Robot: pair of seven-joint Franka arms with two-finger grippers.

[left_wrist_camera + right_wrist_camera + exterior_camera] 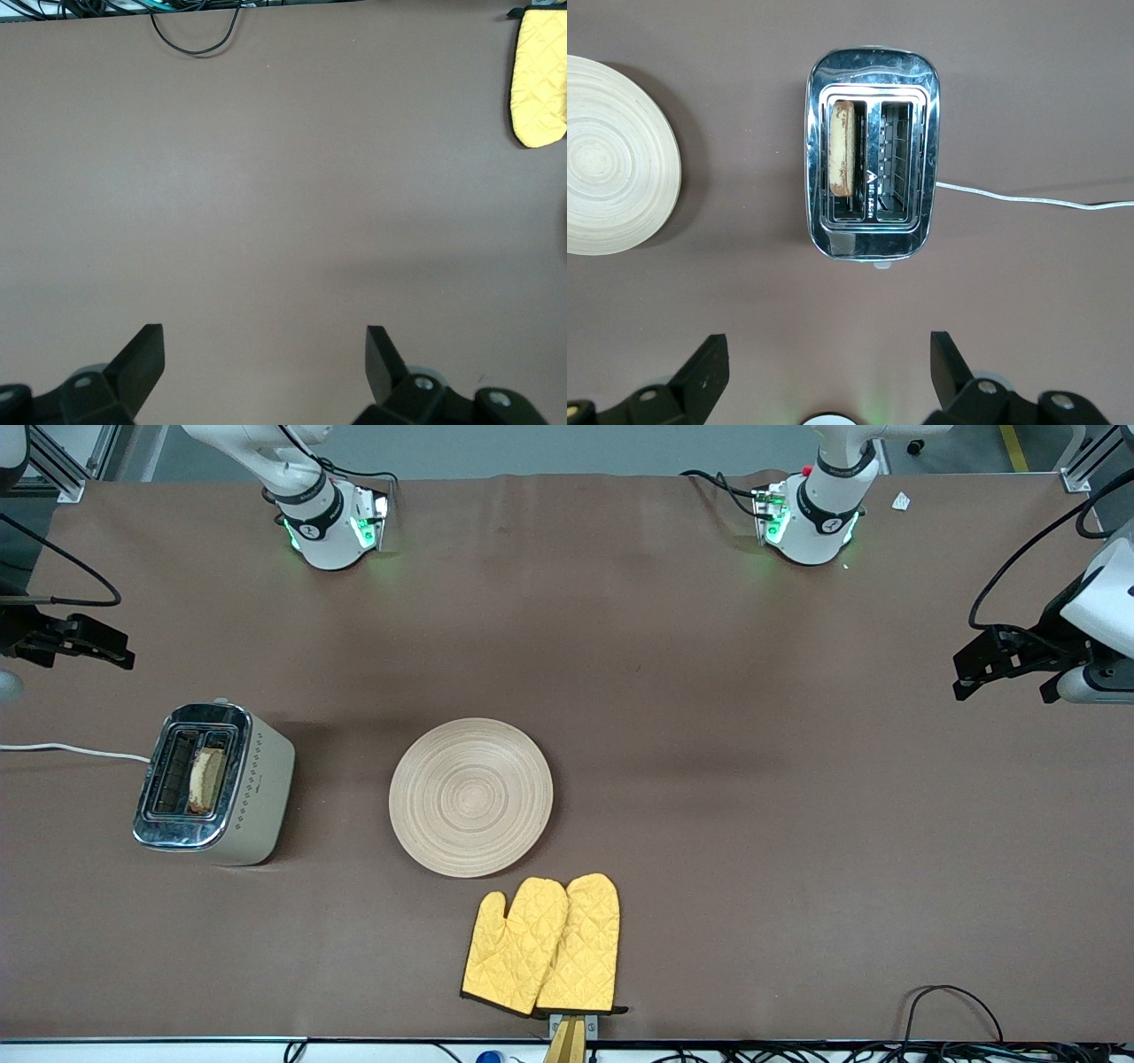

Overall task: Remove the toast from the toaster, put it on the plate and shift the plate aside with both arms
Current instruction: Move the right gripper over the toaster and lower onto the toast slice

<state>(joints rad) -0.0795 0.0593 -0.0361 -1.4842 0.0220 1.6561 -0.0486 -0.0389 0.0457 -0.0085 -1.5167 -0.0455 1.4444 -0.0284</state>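
Both claws spread: right gripper [824, 372], empty, should drop straight onto toast [842, 148] in toaster [215, 781] slot at plate's [471, 797] 9 o'clock side, pinch flat faces; left gripper [264, 363] waits over bare table.

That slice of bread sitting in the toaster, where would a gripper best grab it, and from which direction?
Probably by its top edge, coming straight down from above. The toast stands on edge in one slot of the toaster, the slot nearer the plate, so only its crust edge shows. The fingers should close across the slice's thin faces. The open right gripper, over the table by the toaster, looks the closer one.
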